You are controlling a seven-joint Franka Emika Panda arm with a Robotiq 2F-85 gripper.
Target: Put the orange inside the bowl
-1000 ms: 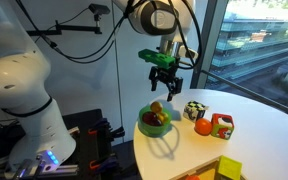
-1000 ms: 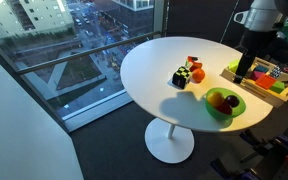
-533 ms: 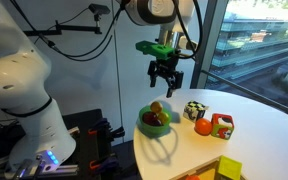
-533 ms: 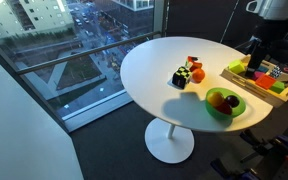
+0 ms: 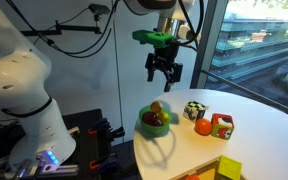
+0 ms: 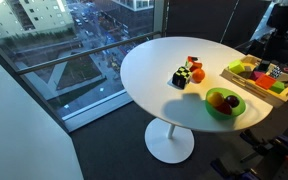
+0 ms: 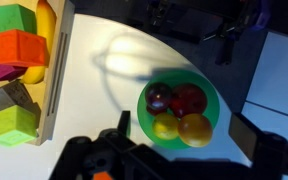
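The green bowl [image 5: 152, 127] stands near the round white table's edge, also seen in the exterior view [image 6: 224, 108] and the wrist view [image 7: 216, 98]. The orange [image 7: 194, 129] lies inside it, beside a yellow fruit, a red fruit and a dark red fruit; it shows in the exterior views [image 5: 157, 108] [image 6: 231, 101]. My gripper [image 5: 165, 76] hangs open and empty well above the bowl; in the wrist view [image 7: 182, 150] its fingers frame the bowl from above.
A deeper red-orange fruit [image 5: 201, 127] lies on the table between a patterned cube [image 5: 193, 110] and a red block [image 5: 221, 126]. A wooden tray of coloured blocks [image 7: 50, 90] sits across the table [image 6: 259, 82]. A white robot base [image 5: 14, 95] stands beside the table.
My gripper has risen straight up away from the bowl, staying open. The fruits in the bowl have not moved.
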